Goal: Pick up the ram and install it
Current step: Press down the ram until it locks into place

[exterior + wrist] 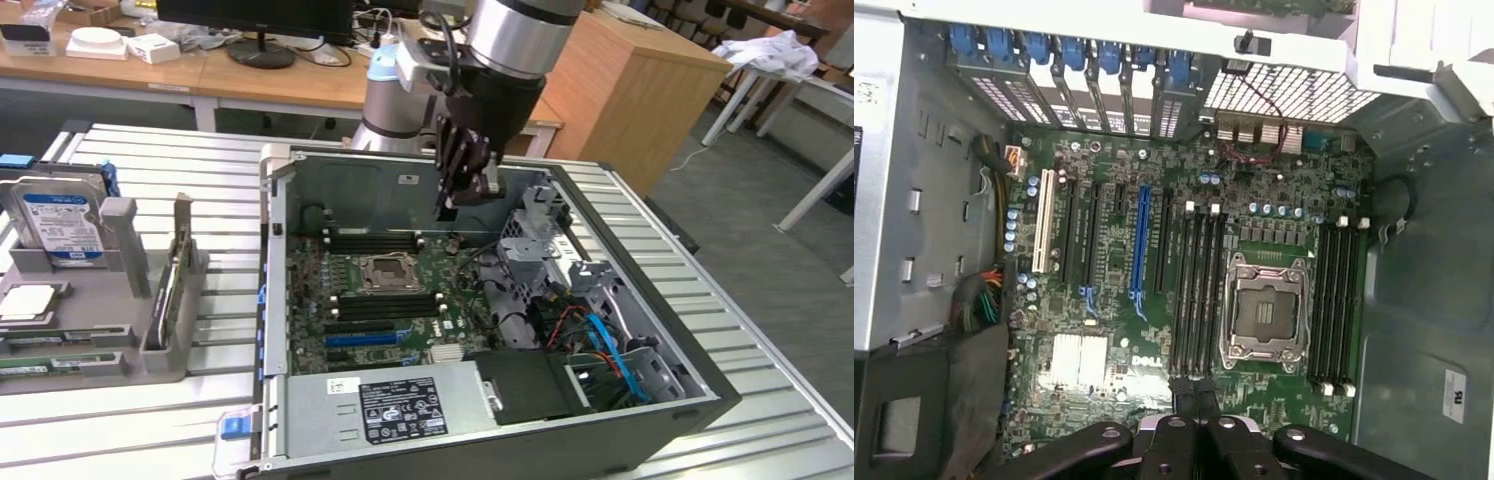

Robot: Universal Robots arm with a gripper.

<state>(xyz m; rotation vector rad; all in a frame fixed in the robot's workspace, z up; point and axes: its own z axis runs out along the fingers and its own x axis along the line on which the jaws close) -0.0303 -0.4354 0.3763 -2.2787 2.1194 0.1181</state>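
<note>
your tool point(467, 195) hangs over the open computer case point(307, 175), its fingers point(1197, 400) shut on nothing, above the motherboard point(1154, 300) near the empty memory slots point(1196, 290) beside the cpu socket point(1264, 315).

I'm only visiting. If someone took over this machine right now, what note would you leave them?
Hand: hangs over the open computer case, above the motherboard. It does not carry the ram.
Memory slots on either side of the processor socket look empty.
Done: no ram seated.
Left: the ram's installation in a slot.
</note>
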